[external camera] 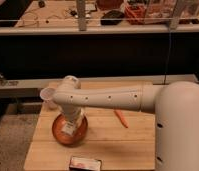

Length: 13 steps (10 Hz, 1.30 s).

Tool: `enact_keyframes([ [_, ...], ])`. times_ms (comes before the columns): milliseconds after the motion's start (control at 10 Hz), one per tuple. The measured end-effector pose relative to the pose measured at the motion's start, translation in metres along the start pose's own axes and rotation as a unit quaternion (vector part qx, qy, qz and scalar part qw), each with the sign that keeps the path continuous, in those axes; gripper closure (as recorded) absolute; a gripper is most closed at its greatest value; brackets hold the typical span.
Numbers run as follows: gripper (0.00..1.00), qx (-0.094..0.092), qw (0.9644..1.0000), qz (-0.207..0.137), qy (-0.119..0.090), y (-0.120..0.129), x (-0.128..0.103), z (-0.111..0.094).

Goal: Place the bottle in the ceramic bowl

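The orange-brown ceramic bowl (58, 132) sits on the left part of the wooden table (123, 145). My white arm reaches in from the right and bends down over the bowl. My gripper (71, 121) points down into the bowl, mostly hidden by the wrist. The small whitish bottle (68, 129) shows just below the wrist, inside the bowl's rim. I cannot tell whether the bottle rests on the bowl or hangs above it.
A white cup (47, 94) stands just behind the bowl at the table's left. An orange carrot (121, 118) lies mid-table. A flat dark box with a pinkish label (85, 163) lies at the front edge. A dark shelf unit stands behind.
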<state>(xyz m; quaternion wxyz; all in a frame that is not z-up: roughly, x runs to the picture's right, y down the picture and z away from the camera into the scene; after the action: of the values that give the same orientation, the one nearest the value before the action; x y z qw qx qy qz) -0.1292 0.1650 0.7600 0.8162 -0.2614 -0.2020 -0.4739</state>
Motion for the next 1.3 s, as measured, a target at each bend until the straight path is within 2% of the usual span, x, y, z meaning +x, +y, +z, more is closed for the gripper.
enact_keyframes([
  [1100, 0.94, -0.012, 0.9998, -0.012, -0.007, -0.0093, -0.0034, 0.0035],
  [1300, 0.9, -0.015, 0.9998, -0.012, -0.008, -0.0091, -0.0025, 0.0038],
])
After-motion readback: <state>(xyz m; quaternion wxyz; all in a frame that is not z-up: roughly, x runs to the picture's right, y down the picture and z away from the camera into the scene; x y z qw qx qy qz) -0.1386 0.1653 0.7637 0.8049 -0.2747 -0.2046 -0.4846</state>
